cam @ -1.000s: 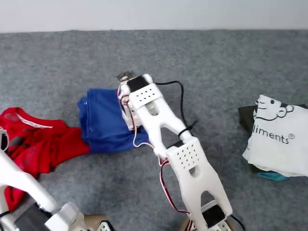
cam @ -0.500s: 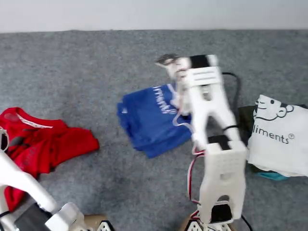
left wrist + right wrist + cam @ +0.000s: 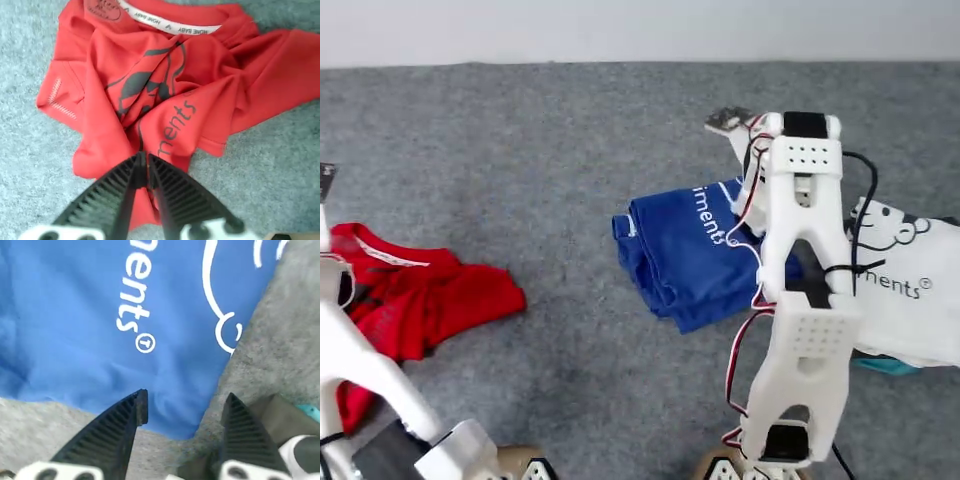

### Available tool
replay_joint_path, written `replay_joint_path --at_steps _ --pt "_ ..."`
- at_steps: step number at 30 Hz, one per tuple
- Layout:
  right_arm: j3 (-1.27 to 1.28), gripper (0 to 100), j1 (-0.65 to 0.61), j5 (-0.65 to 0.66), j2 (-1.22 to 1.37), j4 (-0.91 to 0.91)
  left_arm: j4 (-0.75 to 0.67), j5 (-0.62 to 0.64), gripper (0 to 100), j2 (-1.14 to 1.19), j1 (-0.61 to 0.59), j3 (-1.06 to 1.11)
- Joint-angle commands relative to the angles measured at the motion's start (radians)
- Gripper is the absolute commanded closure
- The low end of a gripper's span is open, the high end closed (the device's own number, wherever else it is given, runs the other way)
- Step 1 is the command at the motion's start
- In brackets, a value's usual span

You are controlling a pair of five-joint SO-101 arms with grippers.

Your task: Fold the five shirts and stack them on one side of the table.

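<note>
A folded blue shirt (image 3: 690, 262) with white print lies on the grey table, just left of the stack. My right arm (image 3: 802, 190) leans over the shirt's right edge. In the right wrist view my right gripper (image 3: 186, 409) is open, its fingers spread low over the blue shirt (image 3: 100, 315) near the shirt's edge. A crumpled red shirt (image 3: 415, 295) lies at the far left. In the left wrist view my left gripper (image 3: 143, 165) is shut, hovering above the red shirt (image 3: 165, 95) with nothing in it.
At the right edge sits a stack topped by a folded white shirt (image 3: 900, 285), with dark and teal cloth under it. The left arm's base (image 3: 380, 400) stands at the lower left. Bare grey table (image 3: 550, 130) stretches across the back and middle.
My right arm has swung to the right, and the blue shirt has slid with it from beside the red shirt to next to the stack. The left arm has shifted slightly at the left edge.
</note>
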Motion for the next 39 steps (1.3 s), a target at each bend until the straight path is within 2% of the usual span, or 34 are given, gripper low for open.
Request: replay_joint_path --at_steps 1,5,13,23,28,34,39 --pt "0.009 88.1 -0.061 -0.074 -0.139 0.041 -0.012 0.008 98 -0.041 0.009 -0.008" --pt "0.143 99.0 -0.153 -0.118 -0.205 0.041 -0.012 0.008 98 -0.041 0.009 -0.008" --pt "0.476 98.8 -0.308 -0.253 -0.127 -0.045 -0.009 0.008 98 -0.041 0.008 -0.008" --pt "0.493 98.8 -0.487 -0.261 -0.116 -0.062 0.021 0.008 98 -0.041 0.012 -0.010" --pt "0.450 98.9 -0.486 -0.259 -0.143 -0.024 0.021 0.008 98 -0.041 0.008 -0.010" --pt "0.319 98.9 -0.390 -0.259 -0.292 0.036 0.023 0.008 98 -0.041 0.011 -0.010" --pt "0.359 99.0 -0.315 -0.390 -0.446 0.041 0.021 0.008 98 -0.041 0.012 -0.010"
